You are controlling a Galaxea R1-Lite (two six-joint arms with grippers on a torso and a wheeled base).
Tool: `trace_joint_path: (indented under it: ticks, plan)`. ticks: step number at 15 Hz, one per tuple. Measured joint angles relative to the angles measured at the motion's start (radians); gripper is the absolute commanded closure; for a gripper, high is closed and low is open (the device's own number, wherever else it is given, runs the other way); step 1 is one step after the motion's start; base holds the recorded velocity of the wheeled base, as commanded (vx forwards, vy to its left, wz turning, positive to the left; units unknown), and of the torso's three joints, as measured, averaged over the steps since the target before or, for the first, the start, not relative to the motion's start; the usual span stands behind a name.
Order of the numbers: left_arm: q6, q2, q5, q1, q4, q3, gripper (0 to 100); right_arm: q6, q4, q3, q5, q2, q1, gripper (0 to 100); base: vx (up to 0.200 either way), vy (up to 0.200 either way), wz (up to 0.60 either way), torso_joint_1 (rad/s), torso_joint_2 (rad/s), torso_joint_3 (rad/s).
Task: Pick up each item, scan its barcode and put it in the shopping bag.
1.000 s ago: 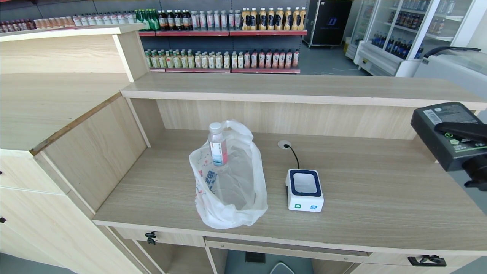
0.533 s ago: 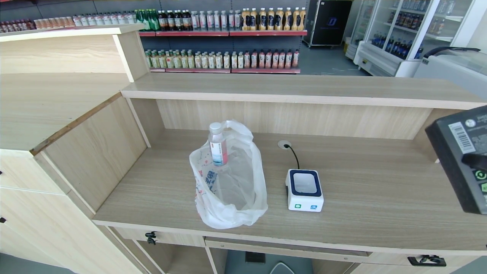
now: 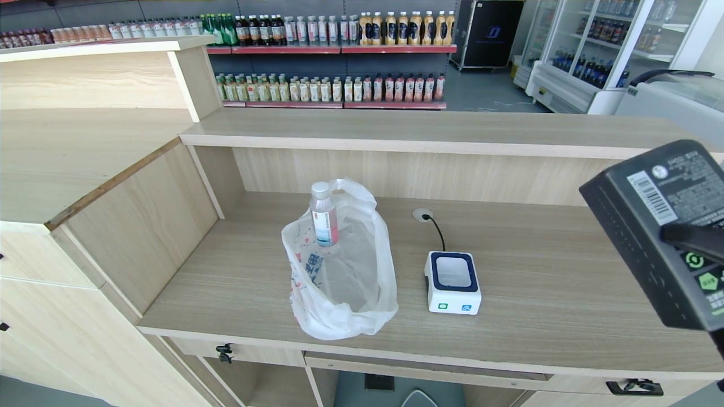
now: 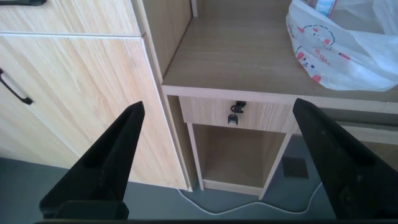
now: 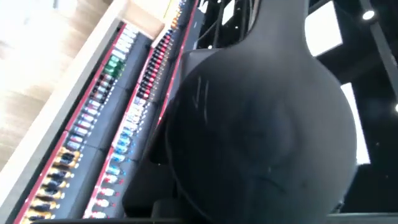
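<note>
Head view: right pincer (image 3: 691, 240) clamped the black box (image 3: 633, 226) above the desk's (image 3: 537, 271) right end.
Left pincer (image 4: 214, 165): spread wide, empty.
Tip: barcode (image 3: 645, 198) faced up; probably wanted turning down over scanner (image 3: 452, 282).

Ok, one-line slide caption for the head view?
Right pincer holds a black box, barcode showing, right of the scanner; a water bottle stands in the shopping bag.

The black box (image 3: 642, 232) cut off at right edge; lower half of bottle (image 3: 323, 217) visible in shopping bag's open mouth.
</note>
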Motion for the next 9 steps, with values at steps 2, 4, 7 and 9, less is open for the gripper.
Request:
trace_joint_path:
  ticks: [2,4,7,9]
  plan:
    - [0.000,0.000,0.000,0.000,0.000,0.000,0,0.049,-0.170,-0.024,-0.010,0.060,0.055,100,0.000,0.000,0.00,0.000,0.00,0.000]
    - [0.000,0.000,0.000,0.000,0.000,0.000,0,0.089,-0.309,-0.014,-0.090,0.109,0.108,100,0.000,0.000,0.00,0.000,0.00,0.000]
    - [0.000,0.000,0.000,0.000,0.000,0.000,0,0.055,-0.339,0.027,-0.147,0.161,0.185,100,0.000,0.000,0.00,0.000,0.00,0.000]
    - [0.000,0.000,0.000,0.000,0.000,0.000,0,0.025,-0.333,0.038,-0.151,0.183,0.217,100,0.000,0.000,0.00,0.000,0.00,0.000]
